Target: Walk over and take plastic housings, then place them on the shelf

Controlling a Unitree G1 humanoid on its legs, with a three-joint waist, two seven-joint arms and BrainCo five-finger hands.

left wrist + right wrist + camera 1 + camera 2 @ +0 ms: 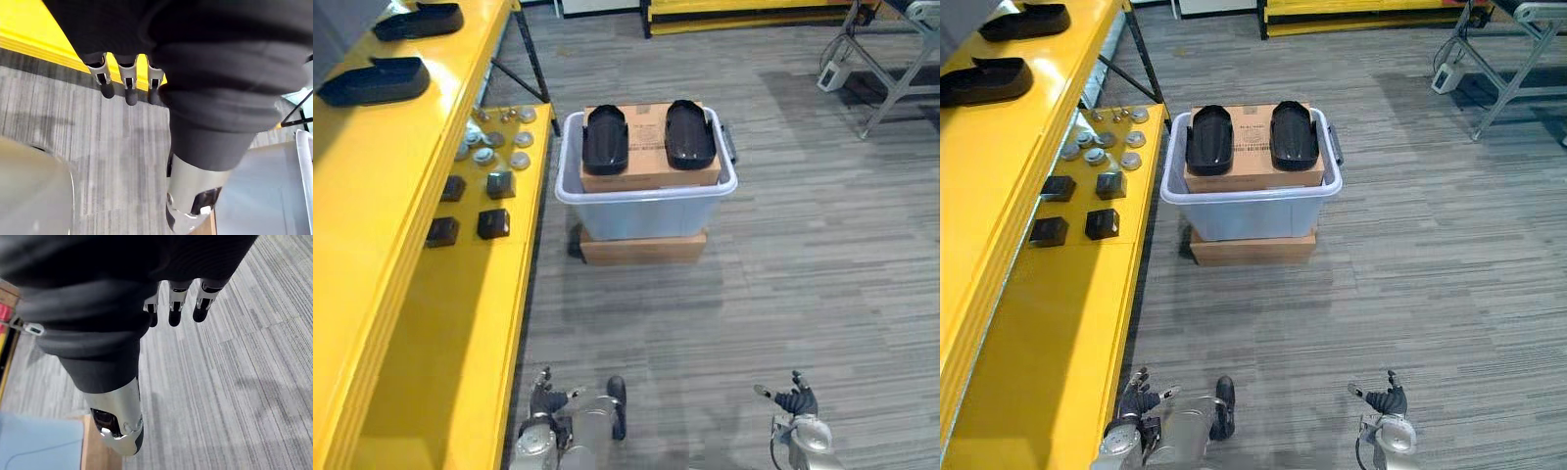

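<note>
At the lower edge of the head views:

1. Left hand: fingers are hanging straight and relaxed, grasping nothing. Its wrist view is showing bare floor past the fingertips.
2. Right hand: likewise released and empty, hanging low over the floor. Both hands are sitting well apart from the stock, so the approach walk is probably not yet finished.
3. Plastic housings: two black shells are lying side by side on a cardboard box, ahead of the robot.
4. Bin: it is holding that box, so the shells are riding at rim height rather than down inside (an easier reach, by my reading).
5. Flat carton: it is lying under the bin, lifting the whole stack off the floor.
6. Yellow shelf: it is running along the robot's left, the likely destination.
7. Shelved housings: two similar black shells are already lying on the upper board.
8. Dark blocks and round metal pieces: these are occupying the lower board.
</note>
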